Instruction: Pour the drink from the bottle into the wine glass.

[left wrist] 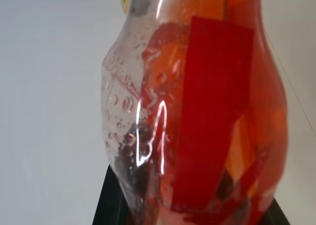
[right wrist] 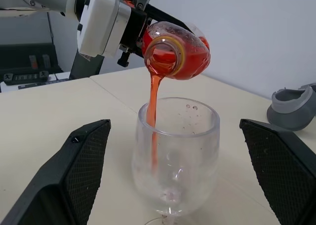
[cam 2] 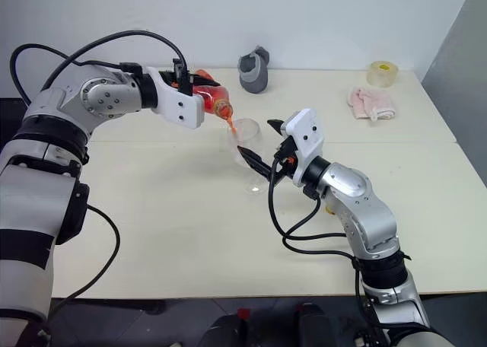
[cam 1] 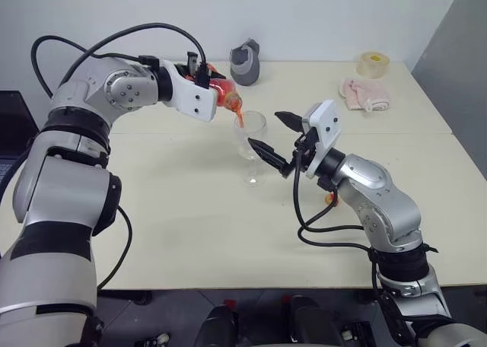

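On the counter [cam 1: 190, 233], mid-frame, the glass [right wrist: 177, 151] stands free between the wide-open right claw [cam 1: 272, 140], unsupported. Above it the left claw [cam 1: 199, 79] clamps the tipped bottle [right wrist: 180, 50]; its drink [right wrist: 154, 94] streams just inside the rim, so slight drift could spill it.

You get bright, even light with soft shadows. Glare streaks the bottle [left wrist: 163, 121], blurred close up.

We see a glossy clear plastic bottle [right wrist: 180, 52] with a smooth red label, a clear shiny glass [right wrist: 177, 161], a matt cream tabletop [cam 1: 190, 225], soft pink cloth [cam 1: 365, 94] at upper right, and fingers [right wrist: 81, 170] with dimpled matt black pads.
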